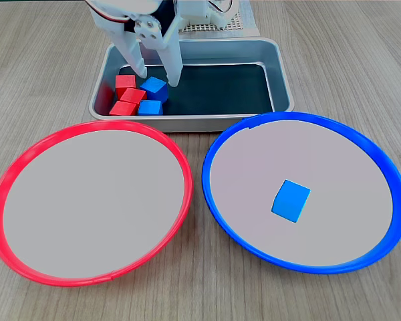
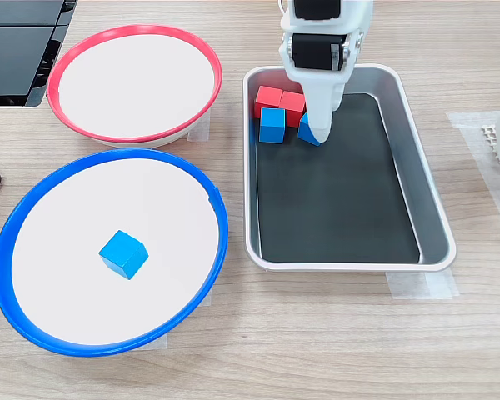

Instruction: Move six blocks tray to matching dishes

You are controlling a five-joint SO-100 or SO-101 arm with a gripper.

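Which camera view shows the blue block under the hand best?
The fixed view facing the arm: the blue block sits tilted between the open hand fingers, top and sides visible. In the other fixed view, the hand covers most of that block.

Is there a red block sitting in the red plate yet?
No, the red-rimmed dish holds nothing, and the red blocks lie in the tray.

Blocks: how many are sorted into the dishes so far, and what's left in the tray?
Done: one blue block lies in the blue-rimmed dish. In hand: the gripper is down in the tray, open fingers straddling a tilted blue block. Left: that one, another blue block and three red blocks. The red-rimmed dish holds nothing yet.
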